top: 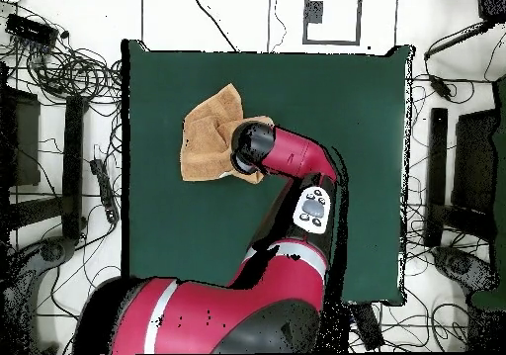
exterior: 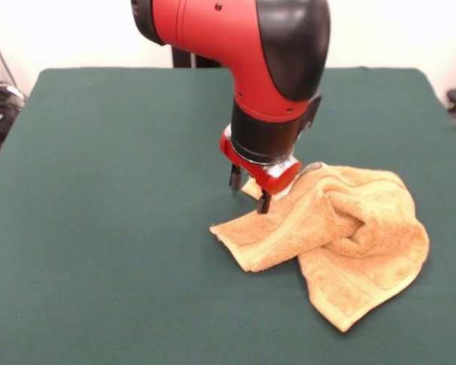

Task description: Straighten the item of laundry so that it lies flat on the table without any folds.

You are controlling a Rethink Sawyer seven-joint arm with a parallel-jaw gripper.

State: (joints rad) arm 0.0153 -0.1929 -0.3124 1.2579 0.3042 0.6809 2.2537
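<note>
Clearly the red-and-black arm's tool (exterior: 248, 188), fingers parted and empty, sits low at the crumpled golden-orange terry towel's (exterior: 342, 228) edge on the dark green felt tabletop (exterior: 99, 190), seemingly poised to pinch it.

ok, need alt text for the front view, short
A crumpled golden-orange towel lies bunched and folded over itself on a dark green table. A red and black arm comes down from above, its end effector at the towel's left edge, two dark fingers spread apart there.
</note>
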